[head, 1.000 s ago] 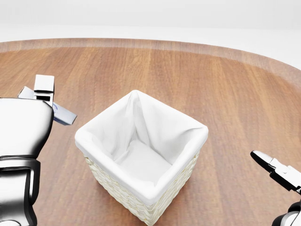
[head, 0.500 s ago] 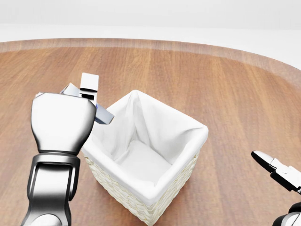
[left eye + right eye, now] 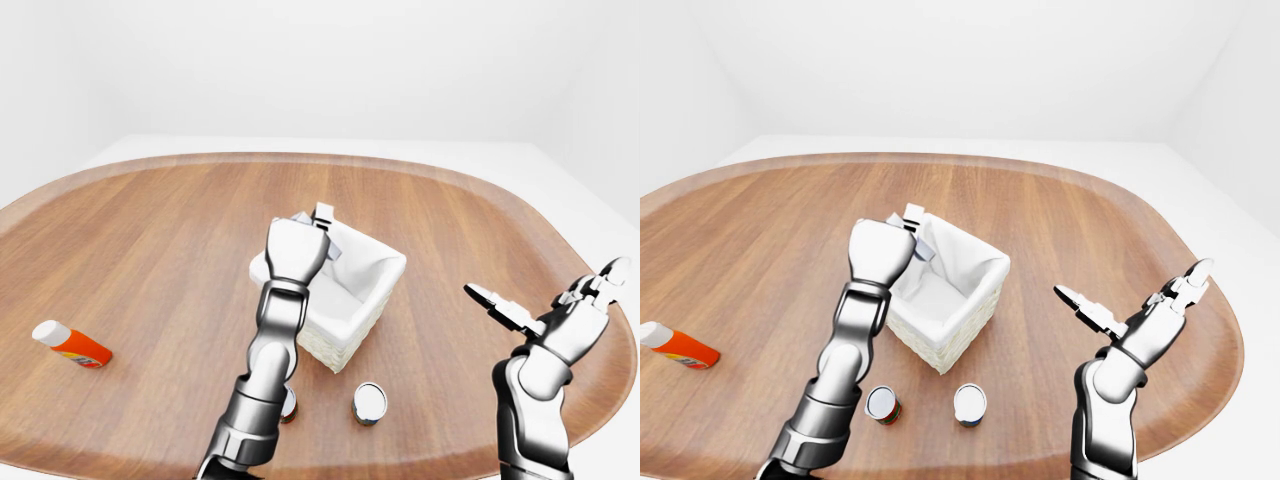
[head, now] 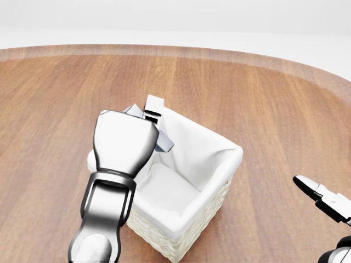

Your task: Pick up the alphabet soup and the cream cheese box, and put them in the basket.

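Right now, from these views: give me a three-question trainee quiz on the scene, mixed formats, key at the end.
1. True or false: the robot's left hand holds a flat grey-and-white box above the white cloth-lined wicker basket.
2. Multiple choice: the robot's right hand is A) gripping a can, B) open and holding nothing, C) inside the basket.
3. Fill in: in the right-eye view, two small round cans, one with a red-and-green label and one with a dark label, stand on the brown wooden table, ____ the basket in the picture.

Key: 1 true; 2 B; 3 below.
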### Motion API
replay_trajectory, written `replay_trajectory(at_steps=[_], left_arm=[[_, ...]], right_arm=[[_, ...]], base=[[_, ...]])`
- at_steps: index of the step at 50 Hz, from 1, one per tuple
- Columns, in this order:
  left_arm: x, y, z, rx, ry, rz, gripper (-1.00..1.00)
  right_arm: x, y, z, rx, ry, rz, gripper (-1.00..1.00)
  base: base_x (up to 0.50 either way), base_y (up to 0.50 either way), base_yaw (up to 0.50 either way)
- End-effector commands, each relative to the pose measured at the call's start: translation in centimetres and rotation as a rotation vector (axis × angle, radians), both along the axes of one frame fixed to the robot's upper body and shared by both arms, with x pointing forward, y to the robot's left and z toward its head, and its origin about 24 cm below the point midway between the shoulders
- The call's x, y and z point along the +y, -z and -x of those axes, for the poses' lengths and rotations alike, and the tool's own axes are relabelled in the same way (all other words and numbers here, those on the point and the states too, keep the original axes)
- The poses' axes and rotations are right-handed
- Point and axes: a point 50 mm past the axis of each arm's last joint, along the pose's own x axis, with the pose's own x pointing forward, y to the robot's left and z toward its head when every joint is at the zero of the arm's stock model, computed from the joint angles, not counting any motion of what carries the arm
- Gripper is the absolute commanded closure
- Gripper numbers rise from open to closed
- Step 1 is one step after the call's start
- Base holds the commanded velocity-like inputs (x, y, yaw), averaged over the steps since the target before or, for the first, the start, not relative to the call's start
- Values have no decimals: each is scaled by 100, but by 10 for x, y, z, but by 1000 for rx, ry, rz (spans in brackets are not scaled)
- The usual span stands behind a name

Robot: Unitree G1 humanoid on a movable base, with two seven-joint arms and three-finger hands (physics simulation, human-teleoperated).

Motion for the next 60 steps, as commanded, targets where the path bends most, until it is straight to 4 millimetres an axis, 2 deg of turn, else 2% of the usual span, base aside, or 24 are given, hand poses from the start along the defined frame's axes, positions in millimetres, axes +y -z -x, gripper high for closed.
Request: replay_trajectory(at_steps=[1, 6, 13, 23, 45, 48, 60], left_arm=[[-8, 7, -24, 64, 41, 27, 100], [-10, 11, -36, 95, 53, 23, 100], [-12, 35, -65, 200, 97, 86, 100], [-14, 55, -80, 292, 113, 120, 100], [-8, 71, -85, 368, 94, 112, 100], [-4, 72, -87, 373, 80, 118, 100], [-9, 70, -86, 362, 98, 110, 100]], right_arm=[[0, 1, -1, 1, -1, -1, -100], [0, 0, 0, 0, -1, -1, -100], [0, 0, 0, -3, -2, 1, -100], [0, 0, 0, -5, 0, 1, -100], [0, 1, -1, -3, -3, 2, -100], [0, 0, 0, -4, -2, 1, -100], [0, 0, 0, -4, -3, 2, -100]], base=[[0, 0, 0], [0, 0, 0], [0, 0, 0], [0, 0, 0], [0, 0, 0], [0, 0, 0], [0, 0, 0]])
